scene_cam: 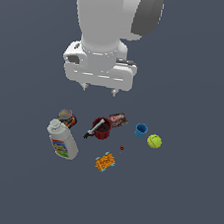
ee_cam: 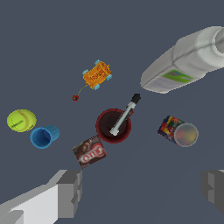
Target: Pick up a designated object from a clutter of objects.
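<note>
Dark grey worktop (scene_cam: 182,202) carries a loose clutter; nearest in the exterior view, orange block (scene_cam: 105,162) with light-blue corners lies flat, apart from its neighbours; white bottle (scene_cam: 63,140) on its side toward that view's left; behind, red mug (scene_cam: 101,128) with a stick-like tool (scene_cam: 93,130) inside, brown box (scene_cam: 118,119), round tin (scene_cam: 66,118), blue cup (scene_cam: 141,130), yellow-green ball (scene_cam: 154,141); farthest, claw (scene_cam: 100,88) hangs above, fingers spread wide, holding nothing.

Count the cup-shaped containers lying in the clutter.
2. The dark red mug sits mid-clutter with a marker in it; the blue cup stands between the brown box and the yellow-green ball. None looks hidden.
</note>
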`<state>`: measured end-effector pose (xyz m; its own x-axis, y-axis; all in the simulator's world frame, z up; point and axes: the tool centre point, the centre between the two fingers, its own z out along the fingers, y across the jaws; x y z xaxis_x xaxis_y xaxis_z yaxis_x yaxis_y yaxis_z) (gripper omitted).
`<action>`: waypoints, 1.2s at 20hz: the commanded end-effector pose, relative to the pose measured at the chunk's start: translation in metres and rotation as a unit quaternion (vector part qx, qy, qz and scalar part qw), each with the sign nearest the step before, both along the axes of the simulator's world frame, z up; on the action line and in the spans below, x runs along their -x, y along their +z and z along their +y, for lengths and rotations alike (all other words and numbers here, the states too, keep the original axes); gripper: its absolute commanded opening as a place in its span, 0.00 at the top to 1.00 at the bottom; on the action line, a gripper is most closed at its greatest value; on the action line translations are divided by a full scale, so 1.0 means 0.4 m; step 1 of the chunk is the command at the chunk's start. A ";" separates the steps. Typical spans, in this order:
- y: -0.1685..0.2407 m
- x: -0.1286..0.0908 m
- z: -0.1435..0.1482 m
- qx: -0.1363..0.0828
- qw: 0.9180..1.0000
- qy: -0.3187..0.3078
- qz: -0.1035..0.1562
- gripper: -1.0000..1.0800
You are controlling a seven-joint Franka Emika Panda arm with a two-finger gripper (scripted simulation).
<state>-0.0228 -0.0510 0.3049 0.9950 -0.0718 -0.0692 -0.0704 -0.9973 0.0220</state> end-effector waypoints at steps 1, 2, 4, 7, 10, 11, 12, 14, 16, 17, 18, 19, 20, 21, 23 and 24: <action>-0.008 -0.007 0.002 0.000 1.000 -0.007 0.000 0.04; -0.012 -0.011 0.004 0.000 1.000 -0.011 -0.001 0.04; -0.023 -0.022 0.008 0.000 1.000 -0.021 -0.002 0.04; -0.044 -0.042 0.015 0.001 0.999 -0.040 -0.004 0.04; -0.071 -0.066 0.024 0.001 0.998 -0.064 -0.006 0.04; -0.082 -0.075 0.027 0.001 0.997 -0.073 -0.007 0.04; -0.094 -0.085 0.031 0.002 0.997 -0.083 -0.008 0.04; -0.120 -0.105 0.040 0.002 0.994 -0.105 -0.010 0.04; -0.149 -0.127 0.049 0.002 0.992 -0.128 -0.012 0.04; -0.164 -0.137 0.054 0.003 0.990 -0.140 -0.013 0.04; -0.180 -0.148 0.059 0.003 0.988 -0.152 -0.014 0.04; -0.195 -0.158 0.064 0.003 0.986 -0.164 -0.015 0.04; -0.211 -0.168 0.069 0.003 0.984 -0.176 -0.016 0.04; -0.227 -0.177 0.074 0.003 0.982 -0.188 -0.017 0.04; -0.259 -0.196 0.084 0.004 0.977 -0.212 -0.019 0.04; -0.275 -0.204 0.089 0.004 0.974 -0.224 -0.019 0.04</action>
<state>0.0534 -0.0186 0.2048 0.8842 -0.4659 -0.0329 -0.4655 -0.8848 0.0196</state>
